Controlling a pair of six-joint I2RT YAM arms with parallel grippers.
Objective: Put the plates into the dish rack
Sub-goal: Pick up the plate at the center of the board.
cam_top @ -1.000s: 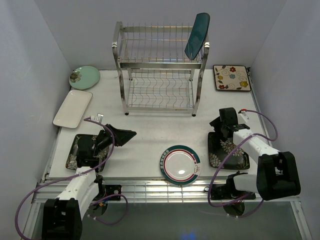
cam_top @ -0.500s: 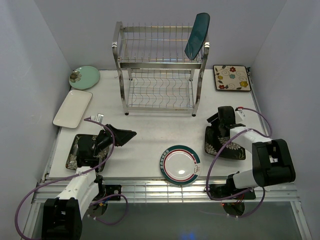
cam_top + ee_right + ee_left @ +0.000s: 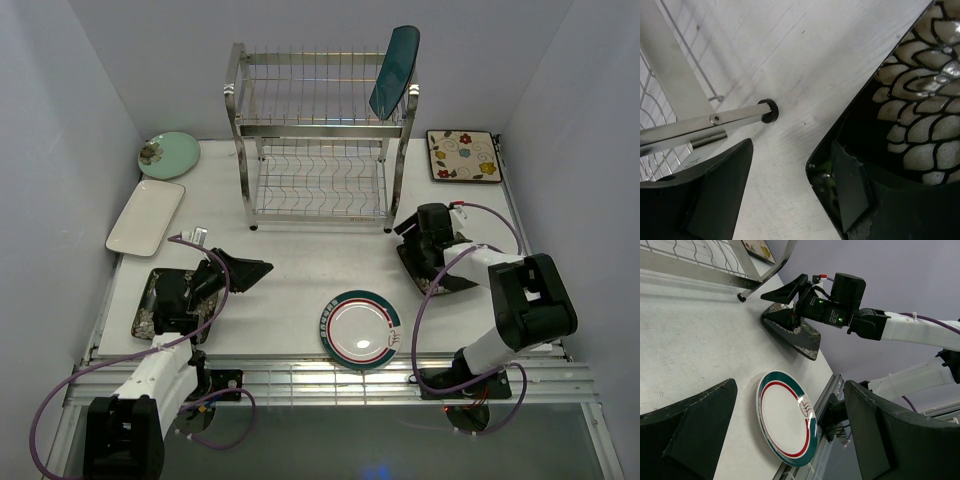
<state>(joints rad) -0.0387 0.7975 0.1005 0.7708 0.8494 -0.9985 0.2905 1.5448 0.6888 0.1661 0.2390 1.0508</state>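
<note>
A tall rack (image 3: pixel 315 140) of shiny steel wire, with four upright posts and two slotted shelves, is seen at the back of the matt white tabletop (image 3: pixel 290 270). A plain glossy teal plate (image 3: pixel 395 72) is stood on edge at the right end of the rack's upper shelf. Left of the rack a round pale green plate (image 3: pixel 168 155) is laid flat, with a smooth white rectangular plate (image 3: pixel 145 217) just in front of it. Right of the rack a cream square plate (image 3: pixel 463 155) painted with flowers is laid flat. Well in front of the rack a round white plate (image 3: pixel 360 329), ringed in teal and red, is laid flat. A dark square plate (image 3: pixel 160 305) with a pale floral pattern lies front-left of the rack, partly hidden by the left arm. The left fingers (image 3: pixel 695 425) are spread wide beside it, with nothing between them. A second dark plate (image 3: pixel 910 100), glossy and patterned with scale-like petals, is tilted just beside the rack's front right foot. The right fingers (image 3: pixel 850 195) are parted: one is laid on that plate's corner, while the other is kept apart from its rim over bare tabletop.
</note>
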